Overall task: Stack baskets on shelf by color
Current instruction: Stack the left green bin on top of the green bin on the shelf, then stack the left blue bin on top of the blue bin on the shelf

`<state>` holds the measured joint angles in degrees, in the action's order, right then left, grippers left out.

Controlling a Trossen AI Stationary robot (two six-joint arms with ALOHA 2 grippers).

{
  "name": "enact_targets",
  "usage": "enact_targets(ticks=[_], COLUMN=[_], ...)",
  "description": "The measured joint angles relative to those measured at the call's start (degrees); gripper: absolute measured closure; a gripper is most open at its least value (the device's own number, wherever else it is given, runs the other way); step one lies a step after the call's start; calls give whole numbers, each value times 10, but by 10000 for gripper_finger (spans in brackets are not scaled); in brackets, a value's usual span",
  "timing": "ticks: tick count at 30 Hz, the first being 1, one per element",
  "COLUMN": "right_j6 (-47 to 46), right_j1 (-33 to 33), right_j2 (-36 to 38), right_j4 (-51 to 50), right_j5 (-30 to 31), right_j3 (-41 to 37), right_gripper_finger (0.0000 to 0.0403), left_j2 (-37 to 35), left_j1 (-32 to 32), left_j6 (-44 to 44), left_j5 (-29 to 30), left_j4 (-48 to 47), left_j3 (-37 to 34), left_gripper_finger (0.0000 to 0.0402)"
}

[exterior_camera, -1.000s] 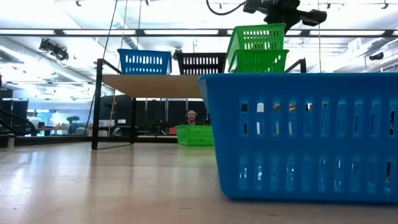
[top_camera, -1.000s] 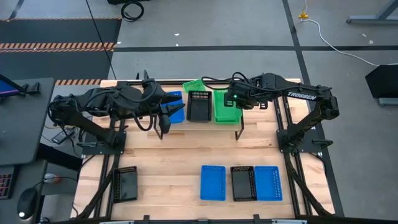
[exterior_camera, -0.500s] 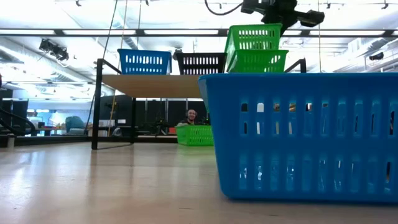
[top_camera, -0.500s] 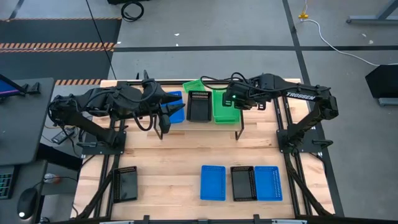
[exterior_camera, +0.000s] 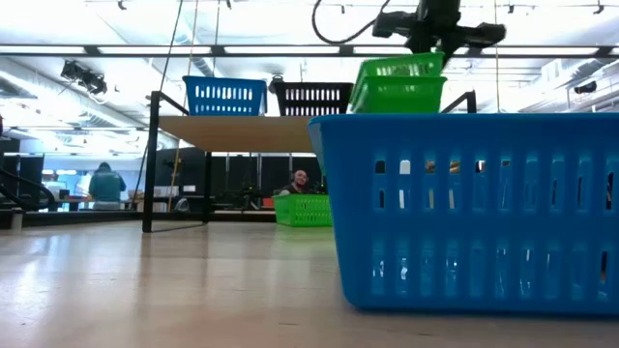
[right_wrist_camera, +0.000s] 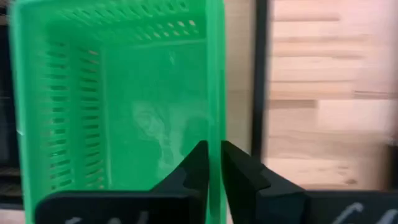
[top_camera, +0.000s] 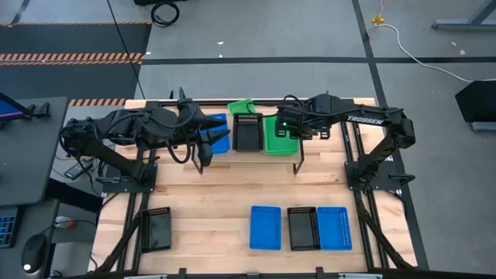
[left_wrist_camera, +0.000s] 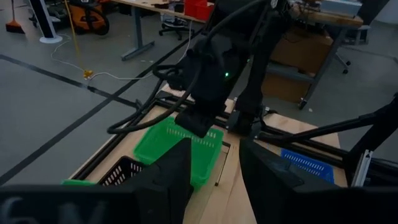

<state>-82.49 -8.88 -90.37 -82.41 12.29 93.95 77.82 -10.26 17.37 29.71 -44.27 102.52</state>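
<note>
On the shelf (exterior_camera: pixel 232 133) a blue basket (top_camera: pixel 220 132), a black basket (top_camera: pixel 248 132) and a green stack (top_camera: pixel 277 136) stand side by side. My right gripper (top_camera: pixel 284 127) is above the stack, just opening on the upper green basket (exterior_camera: pixel 401 68), which sits tilted inside the lower green basket (exterior_camera: pixel 397 97). My left gripper (top_camera: pixel 206 151) hangs open at the near-left corner of the blue basket, touching nothing; its fingers (left_wrist_camera: pixel 177 177) stand partly apart. Another green basket (top_camera: pixel 242 106) lies on the table behind the shelf. My right gripper (right_wrist_camera: pixel 214 165) is letting go of the right long wall (right_wrist_camera: pixel 216 118) of the upper green basket, one finger inside the basket and one outside. The fingers come from above, pointing down. The basket is nested in the lower green basket and still tilted, its right side higher.
Near the table's front edge lie a black basket (top_camera: pixel 155 229), a blue basket (top_camera: pixel 266 227), a second black one (top_camera: pixel 302 227) and a second blue one (top_camera: pixel 333 227). The shelf's wire leg (top_camera: pixel 297 164) stands near the right gripper. People show in the room beyond.
My right gripper has gone down and slightly toward the table's left, carrying the upper green basket. The basket has sunk from above the lower green one to nested inside it, with less tilt than before. The left arm has kept still.
</note>
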Motion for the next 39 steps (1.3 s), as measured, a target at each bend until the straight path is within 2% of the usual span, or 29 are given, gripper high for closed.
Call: enact_targets(ticks=[5,16,21,26,29,35,39], right_j6=[-15,17,130,234,275,379,411], right_j1=[1,6,24,45,60,112,164], right_j2=[0,5,16,35,54,94,109], right_j4=[-70,-51,-13,3,1,2,2], right_j5=[0,14,4,-19,-34,-112,-153], right_j3=[0,1,13,29,34,34,34], right_gripper_finger=[315,267,264,265,265,264,265], left_j2=[0,0,3,29,53,103,135], left_j1=[0,0,-9,-16,-22,-43,-52], left_j6=[2,4,4,21,42,45,43], left_j5=[0,0,-1,-64,-79,-81,-123], left_j4=[-6,-6,-21,-47,-48,-44,-22], left_j3=[0,0,0,0,0,0,0], left_gripper_finger=[260,260,260,260,258,256,253])
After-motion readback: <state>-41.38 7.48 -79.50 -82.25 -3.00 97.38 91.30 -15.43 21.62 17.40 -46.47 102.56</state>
